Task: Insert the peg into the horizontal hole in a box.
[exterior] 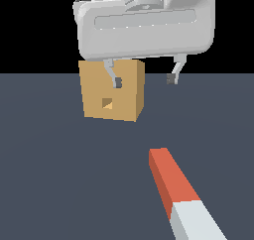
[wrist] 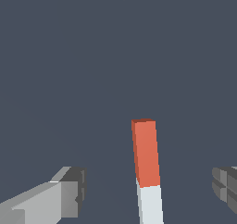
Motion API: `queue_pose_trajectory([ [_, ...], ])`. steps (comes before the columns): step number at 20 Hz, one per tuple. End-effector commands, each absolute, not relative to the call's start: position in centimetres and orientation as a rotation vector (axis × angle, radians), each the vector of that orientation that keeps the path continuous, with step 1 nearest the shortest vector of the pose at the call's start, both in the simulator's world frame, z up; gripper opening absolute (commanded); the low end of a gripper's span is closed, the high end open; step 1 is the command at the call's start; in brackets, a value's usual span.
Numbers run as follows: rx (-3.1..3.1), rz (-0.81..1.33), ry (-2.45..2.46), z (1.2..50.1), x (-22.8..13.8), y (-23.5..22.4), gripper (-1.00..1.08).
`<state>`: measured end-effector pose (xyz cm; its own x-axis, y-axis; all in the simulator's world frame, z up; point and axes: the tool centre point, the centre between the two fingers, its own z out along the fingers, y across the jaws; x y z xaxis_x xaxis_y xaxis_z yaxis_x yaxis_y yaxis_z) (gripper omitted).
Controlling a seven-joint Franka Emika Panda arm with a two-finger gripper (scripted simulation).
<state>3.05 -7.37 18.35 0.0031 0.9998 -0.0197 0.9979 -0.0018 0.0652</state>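
Upper centre of exterior view: fingers (exterior: 145, 80) spread wide apart, gripping nothing, hanging above dark surface (exterior: 49, 174). Behind them, left of centre: tan box (exterior: 112, 90), hole (exterior: 107, 103) in near face. Lower right: peg (exterior: 178, 192) flat on surface, orange-red half toward box, white half nearest frame edge.
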Motion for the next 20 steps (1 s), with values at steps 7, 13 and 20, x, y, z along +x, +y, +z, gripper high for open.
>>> queue_pose_trajectory([
  [7, 2.159, 0.03, 2.234, 13.6, 4.9, -14.0, 1.0],
  [13, 2.142, 0.016, 2.274, 10.3, 6.4, -18.4, 1.0],
  [20, 2.13, 0.006, 2.302, 8.0, 7.6, -21.5, 1.0],
])
